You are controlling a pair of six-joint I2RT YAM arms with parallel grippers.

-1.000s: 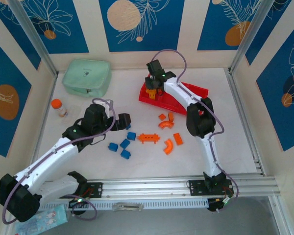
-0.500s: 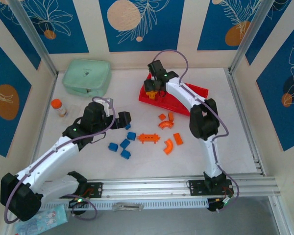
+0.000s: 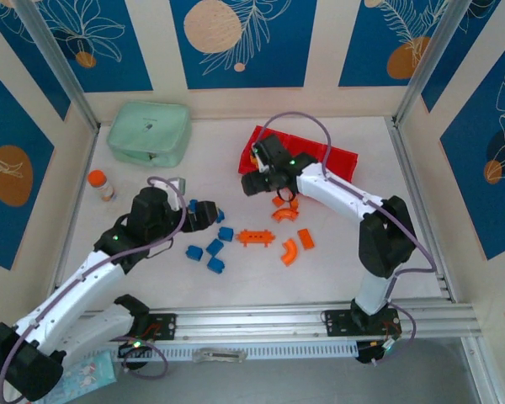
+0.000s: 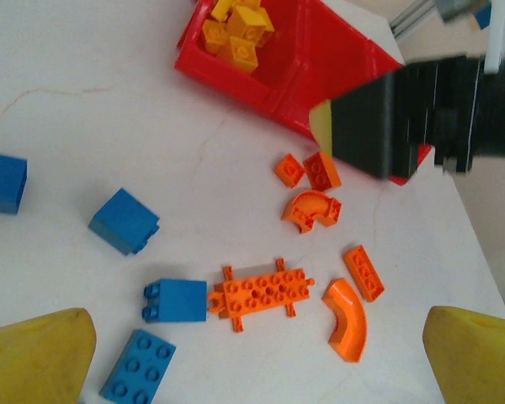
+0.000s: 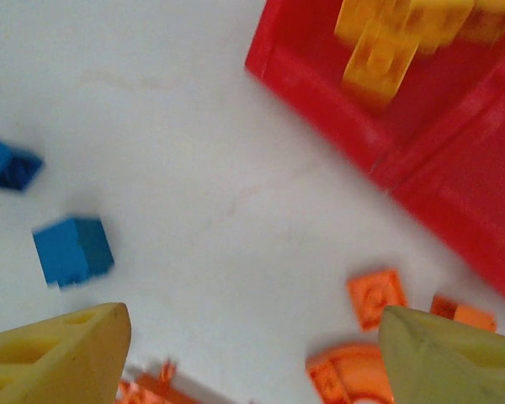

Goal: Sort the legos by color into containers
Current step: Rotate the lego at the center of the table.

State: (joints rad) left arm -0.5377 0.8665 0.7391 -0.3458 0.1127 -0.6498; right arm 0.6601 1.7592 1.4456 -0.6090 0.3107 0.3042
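The red tray (image 3: 343, 157) holds yellow legos (image 4: 236, 32) in its left end compartment. On the white bench (image 3: 252, 284), red-orange legos (image 3: 273, 237) and blue legos (image 3: 212, 254) lie loose near the tray. The left pincer (image 4: 252, 358) and right pincer (image 5: 252, 341) both stand apart, empty. Blue leaf-patterned walls (image 3: 236, 42) surround the bench.

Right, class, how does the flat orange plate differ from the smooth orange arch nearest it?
The plate is straight and covered in studs; the arch is curved and smooth-topped. The plate has edge tabs; the arch has none. Both are orange, lying on the table outside the red tray.
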